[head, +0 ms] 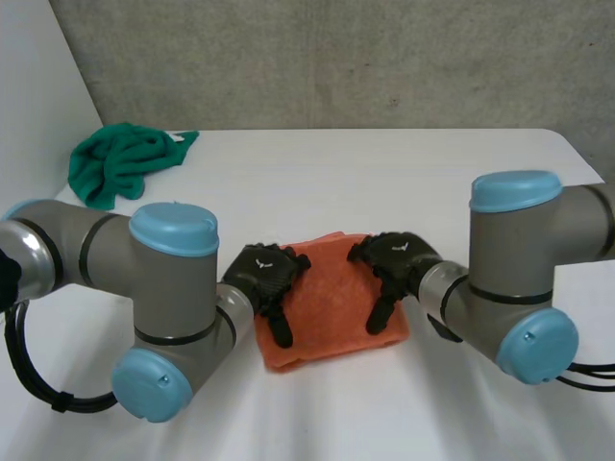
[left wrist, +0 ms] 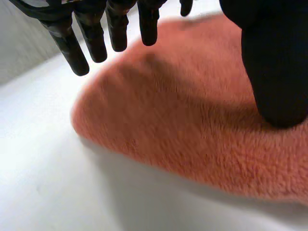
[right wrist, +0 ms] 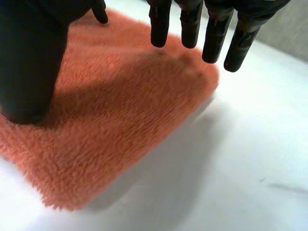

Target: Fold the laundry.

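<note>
No readable writing or brand is seen; a small pale mark is carried on the back of each black hand, too small to be read. A folded orange fleecy towel [head: 332, 309] is laid flat on the white table [head: 404, 173], midway along it and nearer its front edge than its back edge. The left hand [head: 264, 274] is held over the towel's left part and the right hand [head: 394, 257] over its right part. In the left wrist view the fingers [left wrist: 72, 48] are seen straight and slightly spread, raised just above the pile near one rounded corner, while the thumb [left wrist: 274, 72] is set down on the towel; nothing is grasped. In the right wrist view the same is shown: straight fingers [right wrist: 211, 38] are held clear of the towel near a corner and the thumb [right wrist: 29, 72] is rested on the pile, with no fold pinched. A crumpled green cloth [head: 120, 163] is left at the table's far left corner, well apart from both hands
</note>
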{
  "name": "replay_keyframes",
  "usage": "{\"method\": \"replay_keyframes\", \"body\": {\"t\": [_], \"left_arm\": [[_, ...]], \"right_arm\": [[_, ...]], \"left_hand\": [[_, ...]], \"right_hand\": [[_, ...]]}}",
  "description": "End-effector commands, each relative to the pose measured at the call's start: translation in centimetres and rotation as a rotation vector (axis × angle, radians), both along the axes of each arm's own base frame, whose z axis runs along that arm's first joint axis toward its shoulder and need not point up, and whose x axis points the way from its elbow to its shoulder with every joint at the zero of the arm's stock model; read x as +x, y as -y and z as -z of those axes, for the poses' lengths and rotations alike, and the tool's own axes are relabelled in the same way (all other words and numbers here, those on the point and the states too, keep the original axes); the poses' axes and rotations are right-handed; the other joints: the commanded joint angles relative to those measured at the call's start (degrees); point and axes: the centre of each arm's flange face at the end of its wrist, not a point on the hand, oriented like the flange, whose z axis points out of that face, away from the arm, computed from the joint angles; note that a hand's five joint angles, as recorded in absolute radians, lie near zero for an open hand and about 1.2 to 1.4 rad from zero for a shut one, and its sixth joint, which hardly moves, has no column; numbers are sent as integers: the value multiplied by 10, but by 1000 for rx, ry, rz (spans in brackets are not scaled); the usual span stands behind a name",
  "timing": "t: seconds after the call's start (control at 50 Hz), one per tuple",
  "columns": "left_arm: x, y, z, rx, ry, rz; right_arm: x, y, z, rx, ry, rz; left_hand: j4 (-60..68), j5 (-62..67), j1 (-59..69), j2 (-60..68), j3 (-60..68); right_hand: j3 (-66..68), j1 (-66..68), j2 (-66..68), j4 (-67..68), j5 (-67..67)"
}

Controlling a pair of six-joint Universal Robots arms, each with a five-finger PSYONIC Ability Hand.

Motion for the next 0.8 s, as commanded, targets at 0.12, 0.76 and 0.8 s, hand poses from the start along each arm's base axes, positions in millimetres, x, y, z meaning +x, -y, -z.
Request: {"method": "replay_keyframes", "body": {"t": [0.12, 0.76, 0.8], "left_arm": [[6, 1, -107, -207, -211, 46], [23, -5, -142, -103, -345, 114], [23, -5, -142, -102, -346, 114]], "right_arm": [[-42, 8, -47, -158, 109, 167], [-40, -19, 23, 220, 248, 184], [-37, -18, 26, 224, 247, 179]], "left_hand": [[-9, -19, 0, -10, -14], [-5, -16, 4, -6, -10], [-5, -16, 4, -6, -10]], "right_hand": [[-29, -17, -28, -36, -37], [42, 55, 43, 36, 34], [44, 56, 45, 37, 36]]}}
